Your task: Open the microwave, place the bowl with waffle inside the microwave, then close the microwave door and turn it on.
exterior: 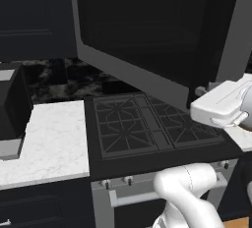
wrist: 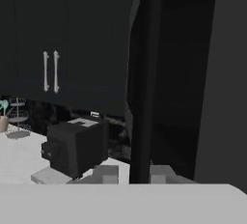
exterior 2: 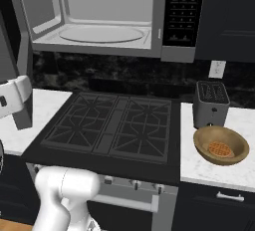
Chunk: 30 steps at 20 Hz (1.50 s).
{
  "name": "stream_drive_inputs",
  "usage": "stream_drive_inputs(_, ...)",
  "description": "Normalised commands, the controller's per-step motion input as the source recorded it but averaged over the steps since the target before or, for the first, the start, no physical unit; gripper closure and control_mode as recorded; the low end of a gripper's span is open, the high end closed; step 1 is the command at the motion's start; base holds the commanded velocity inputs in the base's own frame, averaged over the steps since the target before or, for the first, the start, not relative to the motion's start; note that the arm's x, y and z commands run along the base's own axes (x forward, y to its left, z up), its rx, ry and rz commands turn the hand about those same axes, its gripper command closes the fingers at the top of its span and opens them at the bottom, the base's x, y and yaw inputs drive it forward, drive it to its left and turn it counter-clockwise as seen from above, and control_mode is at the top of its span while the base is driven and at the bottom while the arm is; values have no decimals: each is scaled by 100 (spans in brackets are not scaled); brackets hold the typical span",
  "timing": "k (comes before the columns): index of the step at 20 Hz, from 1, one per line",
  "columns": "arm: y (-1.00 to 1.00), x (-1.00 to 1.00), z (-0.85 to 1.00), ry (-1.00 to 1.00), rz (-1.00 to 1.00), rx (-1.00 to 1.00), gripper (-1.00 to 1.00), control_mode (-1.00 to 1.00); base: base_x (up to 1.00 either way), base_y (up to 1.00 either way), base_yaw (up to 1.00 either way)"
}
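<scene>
In the left base view, the big grey-framed microwave door with dark glass (exterior: 147, 30) fills the upper middle and right of the frame, swung wide open, its long lower edge slanting down from upper left to lower right. Below it lies the black gas stove with iron grates (exterior: 147, 128), and at the left a white marbled surface (exterior: 54, 143) carries a small black boxy appliance (exterior: 12, 106). The white arm rises from the bottom right, bends, and its white hand reaches in at the right edge, level with the door's lower corner.

In the right base view, the wide grey microwave (exterior 2: 114, 16) stands open along the top, showing its pale interior and round turntable, with the dark button panel (exterior 2: 184, 8) at its right. At the lower right, on the white surface, the round tan wooden bowl (exterior 2: 221, 145) sits upright just in front of a grey slotted toaster (exterior 2: 211, 103); the small orange-brown gridded waffle (exterior 2: 219, 150) lies flat inside it. The white hand shows at the left edge.

In the hand view, the gripper (wrist: 131, 174) sits at the bottom centre, its fingers (wrist: 107, 174) drawn narrowly around the long dark vertical handle (wrist: 144, 73), which runs straight up the frame. The black appliance stands at the lower left.
</scene>
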Motion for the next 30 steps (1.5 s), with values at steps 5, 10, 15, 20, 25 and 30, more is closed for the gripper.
stream_drive_inputs(5,-24,-100,5,-6,-13,0,-100,-100,0,0,0)
stream_drive_inputs(10,-65,-100,11,-6,-16,5,-100,-100,0,0,0)
stream_drive_inputs(15,-63,-100,26,-9,-19,11,-100,-100,0,0,0)
stream_drive_inputs(20,-95,-50,42,25,-13,26,-100,-100,0,0,0)
stream_drive_inputs(25,-92,0,18,18,0,48,-100,-100,0,0,0)
stream_drive_inputs(30,-31,14,-24,0,0,41,-100,-100,0,0,0)
